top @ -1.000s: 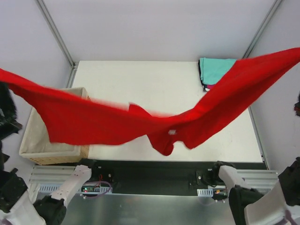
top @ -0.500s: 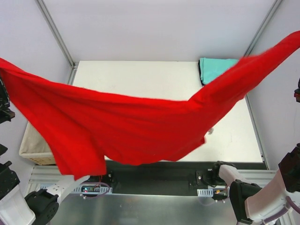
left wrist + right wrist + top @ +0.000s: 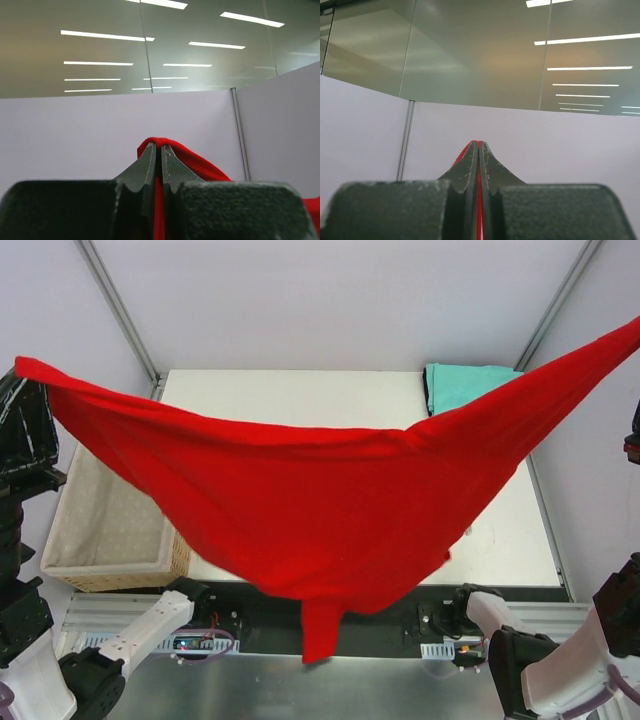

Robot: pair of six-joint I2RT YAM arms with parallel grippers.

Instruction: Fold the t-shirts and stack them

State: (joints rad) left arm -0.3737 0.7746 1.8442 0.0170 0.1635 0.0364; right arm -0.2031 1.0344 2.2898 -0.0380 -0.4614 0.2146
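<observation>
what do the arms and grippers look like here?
The left arm and right arm have white shells and black joints. The left gripper and right gripper have dark tapered fingers; the left's show pale scuffs. Thin coloured wires sit by the left base.

The spread red t-shirt [image 3: 320,510] conceals the tabletop's [image 3: 300,400] centre and near edge, the basket's [image 3: 110,530] right side, and apparently the near part of the folded teal t-shirt [image 3: 462,386] at the far right corner. Its right tip is cropped by the top view's edge.
</observation>
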